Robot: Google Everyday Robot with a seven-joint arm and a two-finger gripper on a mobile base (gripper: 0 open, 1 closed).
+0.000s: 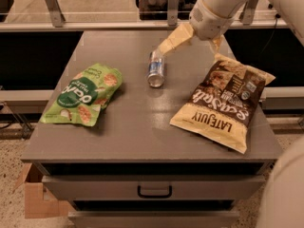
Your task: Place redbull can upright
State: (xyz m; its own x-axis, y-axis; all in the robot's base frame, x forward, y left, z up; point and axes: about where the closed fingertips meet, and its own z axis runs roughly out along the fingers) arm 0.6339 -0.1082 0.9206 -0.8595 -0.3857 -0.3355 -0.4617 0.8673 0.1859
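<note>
Lying on its side, the slim metal redbull can rested on the smooth grey bench. The gripper hung just behind it, tan jaws apart.

Perhaps a lab: grey drawer cabinet, speckled floor, jaws over its back.

— Where is the redbull can?
— On the grey table, a little behind its middle, lying on its side, not upright.
— Which way does it point?
— Lengthwise away from the camera, slightly slanted, with a round silver end facing the front edge.
— Its look?
— Slim and small, with blue and silver panels.
— And the gripper?
— It reaches in from the back right, with its yellowish tip at the can's far end. Whether they touch, I cannot tell.
</note>
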